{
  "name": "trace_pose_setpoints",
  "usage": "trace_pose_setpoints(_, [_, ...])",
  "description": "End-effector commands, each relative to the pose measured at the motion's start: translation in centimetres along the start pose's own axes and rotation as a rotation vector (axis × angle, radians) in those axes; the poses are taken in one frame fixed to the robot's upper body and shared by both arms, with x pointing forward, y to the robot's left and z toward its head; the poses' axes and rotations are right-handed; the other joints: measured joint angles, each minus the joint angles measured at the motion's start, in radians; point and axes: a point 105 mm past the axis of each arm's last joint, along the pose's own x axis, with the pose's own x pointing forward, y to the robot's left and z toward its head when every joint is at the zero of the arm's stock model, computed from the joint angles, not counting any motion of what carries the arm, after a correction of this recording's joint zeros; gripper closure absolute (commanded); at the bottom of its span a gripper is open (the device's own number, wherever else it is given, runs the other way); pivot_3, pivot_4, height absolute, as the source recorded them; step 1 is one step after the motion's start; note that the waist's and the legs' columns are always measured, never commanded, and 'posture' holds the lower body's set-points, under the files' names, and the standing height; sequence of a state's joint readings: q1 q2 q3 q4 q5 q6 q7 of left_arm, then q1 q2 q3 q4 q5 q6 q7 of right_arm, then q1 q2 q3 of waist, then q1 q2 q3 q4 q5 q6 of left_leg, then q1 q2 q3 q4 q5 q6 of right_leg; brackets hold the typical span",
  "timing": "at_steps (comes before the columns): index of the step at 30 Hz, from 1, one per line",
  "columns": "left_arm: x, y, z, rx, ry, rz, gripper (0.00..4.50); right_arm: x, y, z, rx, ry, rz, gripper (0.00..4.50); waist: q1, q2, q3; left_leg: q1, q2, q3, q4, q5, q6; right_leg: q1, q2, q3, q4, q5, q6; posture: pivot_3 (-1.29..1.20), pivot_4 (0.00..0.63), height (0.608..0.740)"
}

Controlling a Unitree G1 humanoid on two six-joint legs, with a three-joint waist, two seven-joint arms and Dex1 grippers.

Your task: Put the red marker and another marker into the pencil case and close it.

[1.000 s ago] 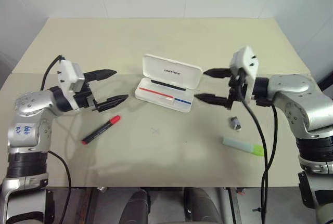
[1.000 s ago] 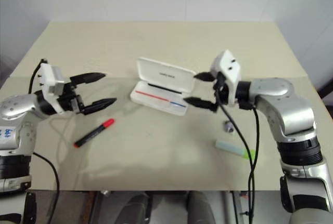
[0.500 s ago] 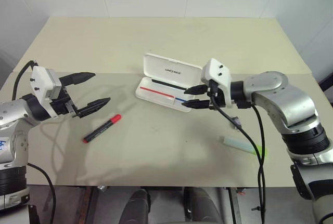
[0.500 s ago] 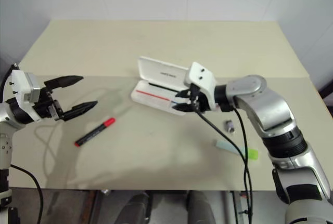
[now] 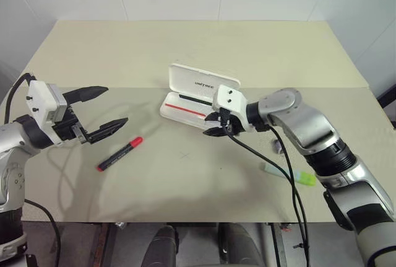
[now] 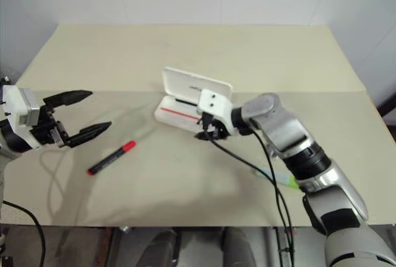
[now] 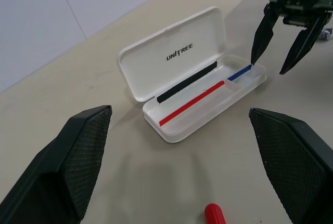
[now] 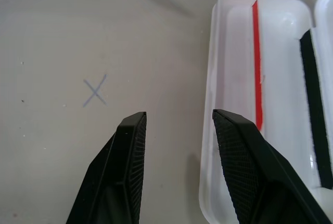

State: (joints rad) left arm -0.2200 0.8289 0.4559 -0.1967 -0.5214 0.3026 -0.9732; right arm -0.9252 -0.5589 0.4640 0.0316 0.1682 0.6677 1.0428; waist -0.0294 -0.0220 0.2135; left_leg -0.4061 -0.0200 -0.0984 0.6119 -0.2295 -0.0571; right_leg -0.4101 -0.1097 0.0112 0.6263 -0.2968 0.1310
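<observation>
1. Table [image 5: 260, 50]: pencil case [image 5: 199, 96] lies open mid-table, lid up, same spot as before.
2. R hand [image 5: 215, 124] has swung in from the right to the case's front wall; fingers narrowed, half apart, one on each side of that wall, gripping nothing.
3. L hand [image 5: 99, 113] pulled back left, fingers wide apart, empty.
4. Red marker [image 5: 120, 153] just in front of the L hand, unmoved.
5. Another marker [image 5: 291, 173] near the table's right front edge.
6. R wrist view shows pencilled X [image 8: 94, 90] beside the case.

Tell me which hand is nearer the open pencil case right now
The right hand. It hangs at the front rim of the pencil case, one finger over the tray. The left hand is well off to the case's side, above the red marker.
</observation>
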Motion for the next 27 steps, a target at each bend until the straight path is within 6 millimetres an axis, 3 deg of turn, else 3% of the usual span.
trace_pose_setpoints(1, [-1.0,0.0,1.8,0.041,-0.017,0.014,0.00,0.6,-0.6,0.5,-0.060,0.003,-0.006,2.38,-0.001,0.000,0.000,0.000,0.000,0.000,0.000,0.000,0.000,0.000,0.000,0.000,0.000,0.000,0.000,0.00,0.150,0.740])
trace_pose_setpoints(7, [-2.2,-0.1,2.0,0.035,0.007,0.033,0.00,1.6,-1.1,-1.0,-0.072,0.053,0.003,2.38,-0.001,0.000,0.000,0.000,0.000,0.000,0.000,0.000,0.000,0.000,0.000,0.000,0.000,0.000,0.000,0.00,0.150,0.740])
trace_pose_setpoints(14, [-1.9,-0.8,1.9,-0.005,-0.013,0.025,0.00,2.2,-2.1,-2.3,-0.095,0.106,-0.028,2.38,0.000,0.000,0.000,0.001,0.000,0.000,0.000,0.000,-0.001,0.000,0.001,0.000,0.001,0.001,-0.001,0.00,0.150,0.740])
trace_pose_setpoints(19, [-1.5,-1.3,1.3,-0.053,-0.019,-0.005,0.00,1.5,-2.5,-2.1,-0.091,0.105,-0.032,2.38,-0.001,0.000,0.000,0.001,0.001,0.000,0.000,0.000,-0.001,0.000,0.001,0.000,0.001,0.001,-0.001,0.00,0.150,0.740])
trace_pose_setpoints(24, [-0.7,-1.6,1.1,-0.081,-0.023,-0.051,0.00,0.6,-2.7,-3.8,-0.116,0.182,-0.043,2.38,0.002,0.000,0.000,0.001,0.001,0.000,0.000,0.000,-0.001,0.000,0.001,0.000,0.001,0.001,-0.001,0.00,0.150,0.740])
trace_pose_setpoints(27, [-0.4,-1.5,1.1,-0.082,-0.025,-0.065,0.00,-0.1,-2.8,-4.5,-0.134,0.219,-0.047,2.97,0.003,-0.001,0.000,0.001,0.000,0.000,0.000,0.000,-0.001,0.000,0.001,0.000,0.001,0.001,-0.001,0.00,0.150,0.740])
